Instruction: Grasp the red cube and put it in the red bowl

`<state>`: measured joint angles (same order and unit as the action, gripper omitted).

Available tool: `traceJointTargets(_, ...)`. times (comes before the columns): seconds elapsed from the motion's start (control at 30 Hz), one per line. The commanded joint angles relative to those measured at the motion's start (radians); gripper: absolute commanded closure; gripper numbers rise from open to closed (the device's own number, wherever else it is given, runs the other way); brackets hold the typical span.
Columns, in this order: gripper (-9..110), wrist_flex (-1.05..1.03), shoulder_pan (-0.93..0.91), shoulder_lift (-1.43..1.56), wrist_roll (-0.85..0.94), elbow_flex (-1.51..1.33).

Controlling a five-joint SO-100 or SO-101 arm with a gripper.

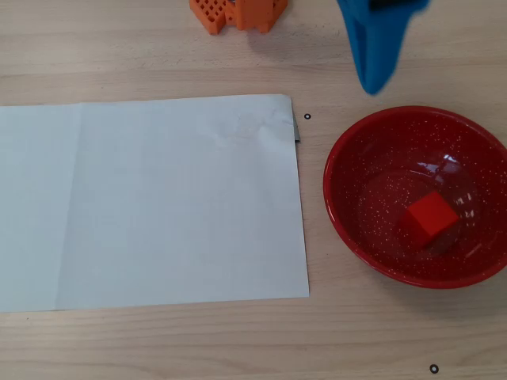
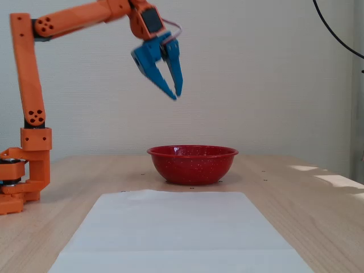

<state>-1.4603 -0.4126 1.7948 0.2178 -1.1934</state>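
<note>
The red cube (image 1: pixel 432 215) lies inside the red bowl (image 1: pixel 342 162), right of the bowl's middle in the overhead view. In the fixed view the bowl (image 2: pixel 192 166) stands on the table and its wall hides the cube. My blue gripper (image 2: pixel 177 95) hangs high above the bowl's left side, pointing down, with its fingertips nearly together and nothing between them. In the overhead view the gripper (image 1: pixel 372 85) shows just beyond the bowl's far rim.
A white paper sheet (image 1: pixel 150 202) lies left of the bowl and also shows in the fixed view (image 2: pixel 176 233). The orange arm base (image 2: pixel 23 170) stands at the left, and part of it shows at the overhead top edge (image 1: pixel 238 12). A black cable (image 2: pixel 335 34) hangs top right.
</note>
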Motion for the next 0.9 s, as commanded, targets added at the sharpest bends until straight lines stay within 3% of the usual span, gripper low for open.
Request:
traceJointTargets(0.0,101,-0.012,0.061,0.189,-0.037,-0.006)
traceJointTargets(0.37,101,0.049,0.299,0.566,-0.095,-0.463)
traceJointTargets(0.87,101,0.618,0.393,1.089,-0.061,-1.338)
